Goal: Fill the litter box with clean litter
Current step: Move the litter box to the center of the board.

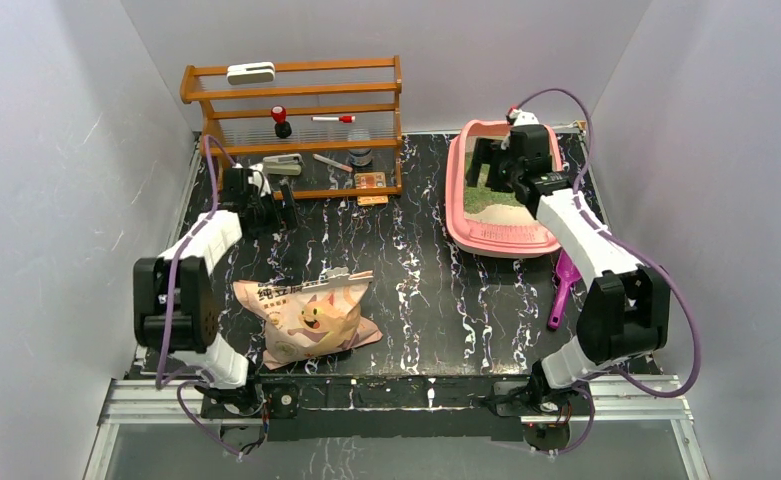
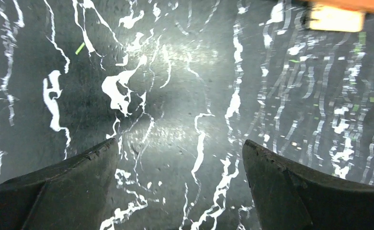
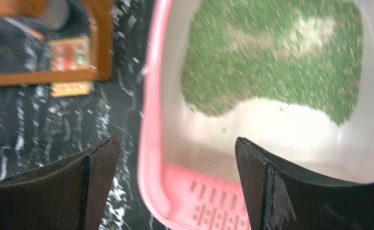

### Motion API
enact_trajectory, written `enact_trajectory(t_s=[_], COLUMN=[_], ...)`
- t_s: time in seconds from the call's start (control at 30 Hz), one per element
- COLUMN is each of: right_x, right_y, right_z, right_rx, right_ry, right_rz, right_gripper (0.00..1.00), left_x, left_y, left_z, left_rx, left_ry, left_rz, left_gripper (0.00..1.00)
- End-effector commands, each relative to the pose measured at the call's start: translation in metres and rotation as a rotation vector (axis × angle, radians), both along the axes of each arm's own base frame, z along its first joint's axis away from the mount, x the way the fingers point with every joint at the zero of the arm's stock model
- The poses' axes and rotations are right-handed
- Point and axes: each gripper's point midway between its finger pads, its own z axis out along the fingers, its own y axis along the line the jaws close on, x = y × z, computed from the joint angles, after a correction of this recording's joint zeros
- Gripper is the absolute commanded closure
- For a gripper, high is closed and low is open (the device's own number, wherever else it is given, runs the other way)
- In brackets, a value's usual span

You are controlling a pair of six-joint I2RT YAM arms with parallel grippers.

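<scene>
The pink litter box (image 1: 454, 205) stands at the back right of the black marbled table. Green clean litter (image 1: 486, 196) covers part of its cream floor; in the right wrist view the litter (image 3: 271, 62) fills the far part and the near floor is bare. My right gripper (image 1: 494, 165) hovers over the box, open and empty; the right wrist view shows its jaws wide apart above the box's near corner (image 3: 189, 191). My left gripper (image 1: 274, 205) is open and empty above bare table in front of the wooden rack, and the left wrist view shows only table between its fingertips (image 2: 103, 158).
A beige cat-printed bag (image 1: 311, 315) lies at the front left. A purple scoop (image 1: 563, 285) lies right of the box's near end. A wooden shelf rack (image 1: 296, 125) with small items stands at the back left. Grey walls enclose the table.
</scene>
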Motion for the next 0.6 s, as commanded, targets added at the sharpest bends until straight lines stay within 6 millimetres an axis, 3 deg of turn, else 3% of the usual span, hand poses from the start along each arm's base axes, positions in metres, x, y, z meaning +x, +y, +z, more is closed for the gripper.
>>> enact_trajectory(t_s=[0.0,0.23,0.5,0.57], right_x=[-0.026,-0.039,-0.038,-0.037], right_y=[-0.004,0.016,0.035,0.035], right_z=[-0.041,-0.073,-0.077,-0.086], right_rx=[0.02,0.037,0.076,0.063], right_ry=[0.18,0.331,0.338,0.376], right_rz=[0.09,0.254,0.375,0.382], right_gripper=[0.02,0.06,0.09,0.09], left_x=[-0.013,-0.039,-0.087,-0.096], left_y=[-0.001,-0.016,-0.05,-0.055], left_z=[0.062,0.129,0.17,0.18], left_rx=[-0.004,-0.089,-0.285,-0.314], left_ry=[-0.12,-0.222,-0.22,-0.237], left_rz=[-0.012,-0.034,-0.123,-0.134], left_gripper=[0.02,0.02,0.02,0.02])
